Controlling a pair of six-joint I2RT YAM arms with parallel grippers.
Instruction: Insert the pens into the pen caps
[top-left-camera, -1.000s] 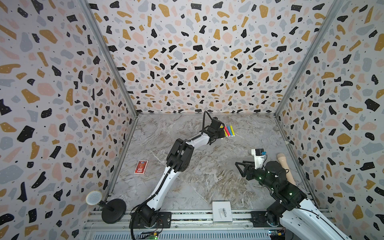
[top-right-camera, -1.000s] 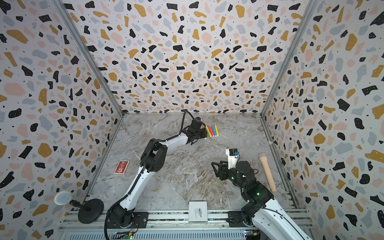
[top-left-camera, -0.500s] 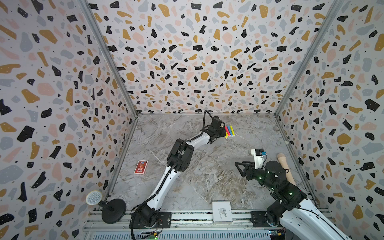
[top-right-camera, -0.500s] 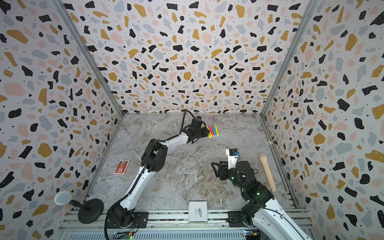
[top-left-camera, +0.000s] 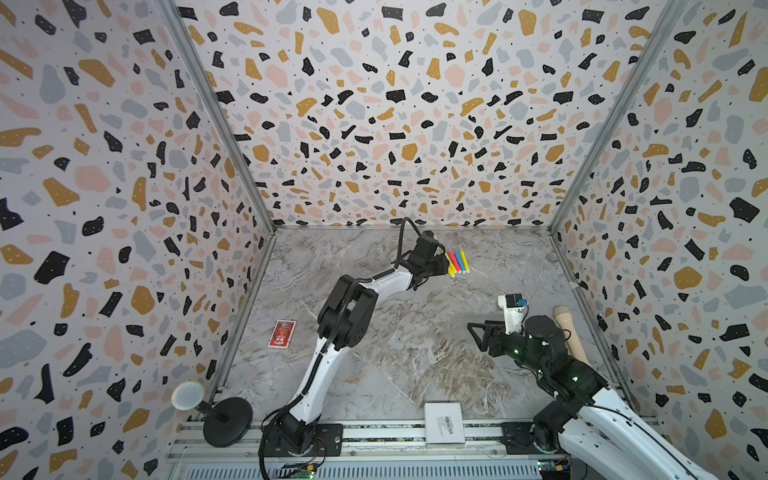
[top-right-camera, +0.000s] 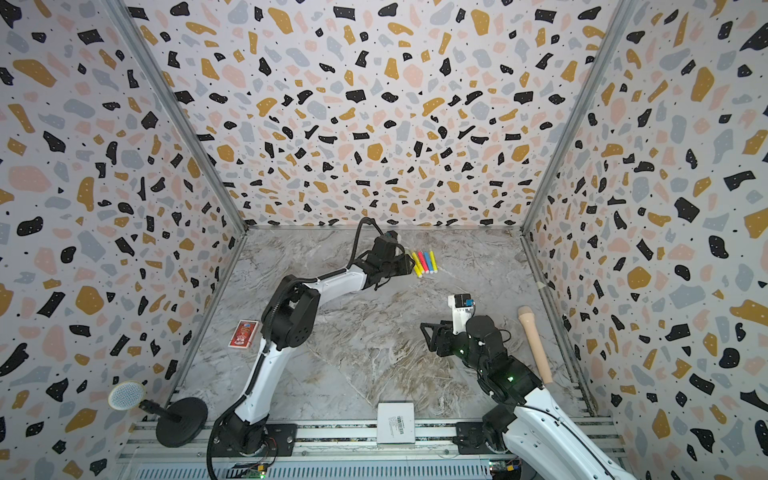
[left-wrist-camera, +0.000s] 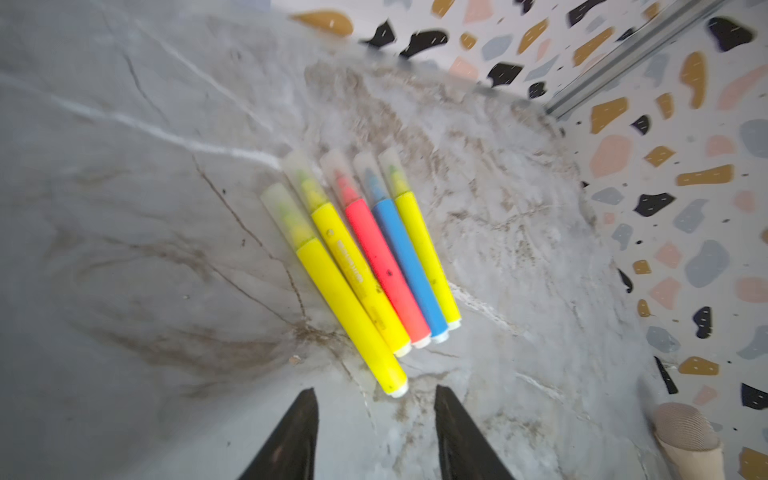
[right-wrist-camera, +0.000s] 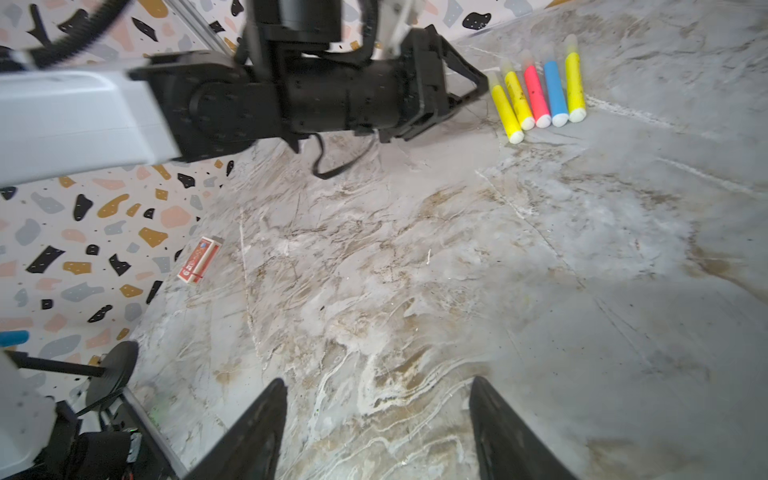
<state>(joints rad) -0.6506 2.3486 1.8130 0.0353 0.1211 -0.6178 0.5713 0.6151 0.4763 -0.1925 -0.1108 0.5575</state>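
Left claw (left-wrist-camera: 375, 390) has eased back off the pens (left-wrist-camera: 384, 262) and spread since a second ago; now released, empty, tips just beside the nearest yellow one. Table (top-left-camera: 415, 353): right claw (right-wrist-camera: 379, 380) hovers over its near right part, released, empty, well apart from pens. Five pens (three yellow, one red, one blue) lie side by side near back wall, touching. Clear caps (left-wrist-camera: 336, 170) on all five.

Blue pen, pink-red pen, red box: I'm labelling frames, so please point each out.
blue pen (left-wrist-camera: 411, 268), left wrist view, middle of its barrel.
pink-red pen (left-wrist-camera: 386, 270), left wrist view, middle of its barrel.
red box (top-left-camera: 282, 333), in a top view, centre of its top face.
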